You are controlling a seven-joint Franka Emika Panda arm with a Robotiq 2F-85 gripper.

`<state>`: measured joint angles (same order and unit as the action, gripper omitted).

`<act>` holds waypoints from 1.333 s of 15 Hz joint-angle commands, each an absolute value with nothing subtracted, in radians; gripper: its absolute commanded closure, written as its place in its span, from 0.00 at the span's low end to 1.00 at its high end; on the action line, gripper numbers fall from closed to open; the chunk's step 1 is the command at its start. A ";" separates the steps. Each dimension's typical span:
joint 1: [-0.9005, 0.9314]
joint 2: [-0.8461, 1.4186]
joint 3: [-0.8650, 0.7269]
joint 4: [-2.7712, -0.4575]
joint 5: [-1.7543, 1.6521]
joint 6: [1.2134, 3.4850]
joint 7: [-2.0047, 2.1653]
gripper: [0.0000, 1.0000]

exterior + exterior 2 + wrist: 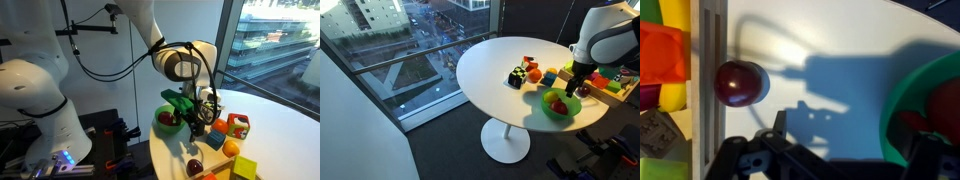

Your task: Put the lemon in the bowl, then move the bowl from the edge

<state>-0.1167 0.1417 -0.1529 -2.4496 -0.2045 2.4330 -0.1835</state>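
The bright-green bowl (168,122) stands near the table's edge and holds a red fruit. It shows in both exterior views (559,105) and at the right edge of the wrist view (908,110). My gripper (207,108) hangs over the bowl's rim, one finger over the bowl. In the wrist view its fingers (830,165) are spread wide with only table and the bowl's rim between them, so it is open and empty. I can make out the lemon. It lies beside the red fruit in the bowl.
A dark red fruit (740,83) lies next to a wooden tray (708,60) of coloured toy pieces. An orange ball (231,147), a yellow-green cube (243,168) and red and blue blocks (237,125) lie close by. More toys (525,72) sit mid-table.
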 commanded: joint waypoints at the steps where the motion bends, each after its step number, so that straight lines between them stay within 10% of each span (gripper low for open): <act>1: -0.124 0.095 -0.137 -2.420 -0.166 2.388 -0.200 0.00; 20: -0.087 -0.066 -0.082 -2.204 0.001 1.999 -0.338 0.00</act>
<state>-0.0926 -0.0247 -0.0804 -2.2348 0.0134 2.0784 -0.3314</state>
